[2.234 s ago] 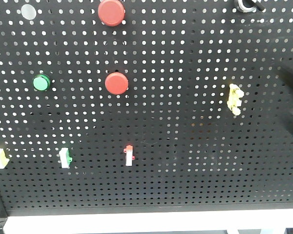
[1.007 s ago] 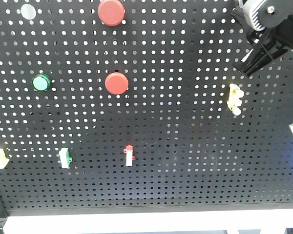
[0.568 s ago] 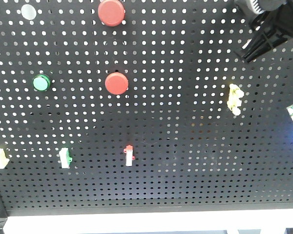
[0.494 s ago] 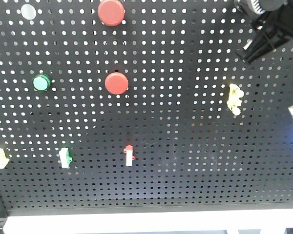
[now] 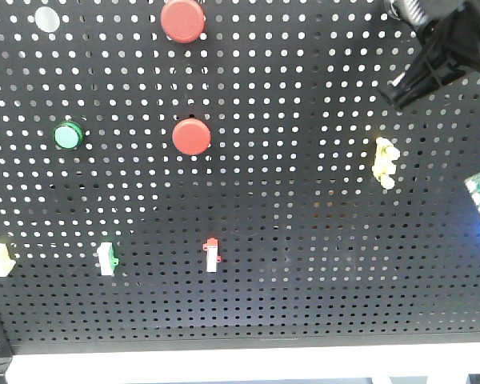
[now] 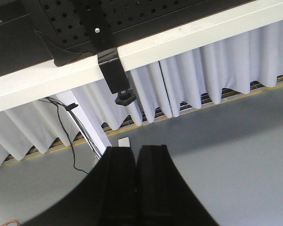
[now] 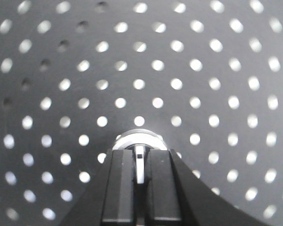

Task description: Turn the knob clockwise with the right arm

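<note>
In the right wrist view, the knob [image 7: 138, 138] is a small silvery ring on the black pegboard [image 7: 188, 66]. Its narrow silvery handle stands upright between my fingers. My right gripper [image 7: 139, 164] is shut on that handle. In the front view, the black right arm [image 5: 452, 44] fills the top right corner of the pegboard [image 5: 304, 208] and hides the knob. My left gripper [image 6: 136, 157] is shut and empty. It hangs below the table's white edge [image 6: 188, 33] and points at the grey floor.
On the pegboard are two red round buttons [image 5: 182, 20] [image 5: 191, 137], a green button [image 5: 67, 134], a grey-white disc [image 5: 46, 18], a yellow part [image 5: 384, 162] and small switches [image 5: 212, 256] [image 5: 106, 259] [image 5: 0, 259]. A black clamp [image 6: 114, 77] hangs under the table edge.
The right arm came in from the right and covered the knob at the top right corner. Over the last second it has shifted slightly left and down and turned.
</note>
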